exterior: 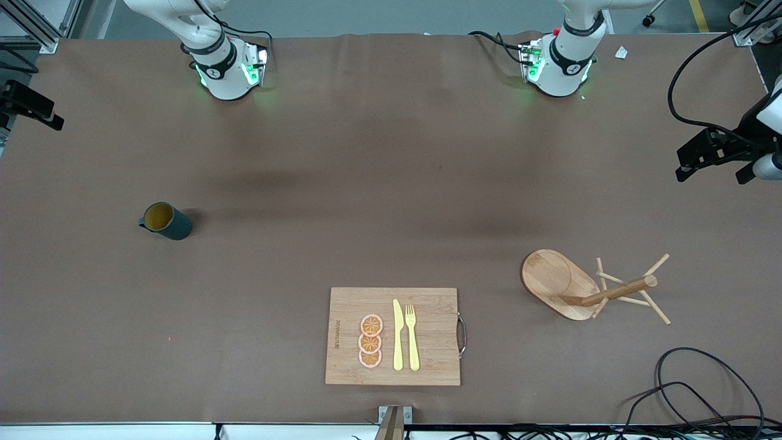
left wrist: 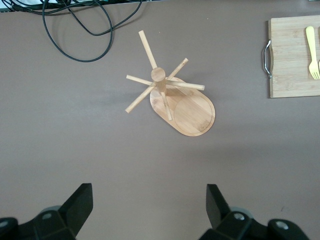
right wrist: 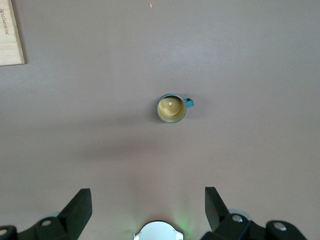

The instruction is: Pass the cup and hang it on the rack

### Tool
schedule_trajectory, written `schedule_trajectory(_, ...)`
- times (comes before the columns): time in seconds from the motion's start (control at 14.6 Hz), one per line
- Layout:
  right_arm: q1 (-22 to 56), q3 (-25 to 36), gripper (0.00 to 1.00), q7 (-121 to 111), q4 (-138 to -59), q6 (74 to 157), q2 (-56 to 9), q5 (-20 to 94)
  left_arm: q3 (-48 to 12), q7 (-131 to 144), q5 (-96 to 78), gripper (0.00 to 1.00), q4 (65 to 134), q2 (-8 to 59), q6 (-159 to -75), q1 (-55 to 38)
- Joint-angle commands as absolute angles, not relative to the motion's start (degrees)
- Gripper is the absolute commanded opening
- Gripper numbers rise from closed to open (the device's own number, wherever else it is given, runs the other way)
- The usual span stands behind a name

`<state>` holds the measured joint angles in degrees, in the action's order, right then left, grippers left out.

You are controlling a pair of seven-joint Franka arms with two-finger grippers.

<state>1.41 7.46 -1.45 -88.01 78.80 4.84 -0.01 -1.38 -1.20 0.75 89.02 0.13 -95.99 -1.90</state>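
Cup (exterior: 166, 221) upright, mouth up

cup: the small dark teal cylindrical mug (exterior: 166, 221) I see has a yellowish-brown inside
rack: pale wooden mug tree (exterior: 586, 287)
board: light bamboo cutting board (exterior: 427, 366), yellow plastic cutlery (exterior: 405, 335), orange patterned slices (exterior: 370, 341)

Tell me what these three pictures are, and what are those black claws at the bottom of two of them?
Two robot arms share a brown table. One camera looks down from high up; each arm's wrist carries another. The black claws are grippers. The left gripper is open, up over the wooden rack. The right gripper is open, up over the cup. Neither holds anything. The cup stands toward the right arm's end, the rack toward the left arm's. A cutting board holds orange slices, a knife and a fork.
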Motion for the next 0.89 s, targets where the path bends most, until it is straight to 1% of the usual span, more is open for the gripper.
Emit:
schedule_trajectory(0.0,1.58,8.0,1.0,-0.79,-88.6,78.66,5.89,0.35,-1.49,-2.37,0.17,1.0,88.15,0.35,-95.01,-1.58)
schedule_trajectory(0.34,1.23,8.09,1.0,-0.35,-88.42,79.8,3.17,0.52,-1.49,-2.72,0.09,1.0,88.15,0.35,-94.66,-1.67)
schedule_trajectory(0.69,-0.17,8.17,1.0,-2.62,-88.5,86.04,-4.56,1.5,-1.49,-2.9,0.09,1.0,88.16,0.35,-94.66,-1.58)
schedule_trajectory(0.82,-1.84,8.17,1.0,-12.08,-88.77,87.7,-8.6,1.58,-1.41,-2.9,0.09,1.0,88.24,0.35,-94.66,-1.58)
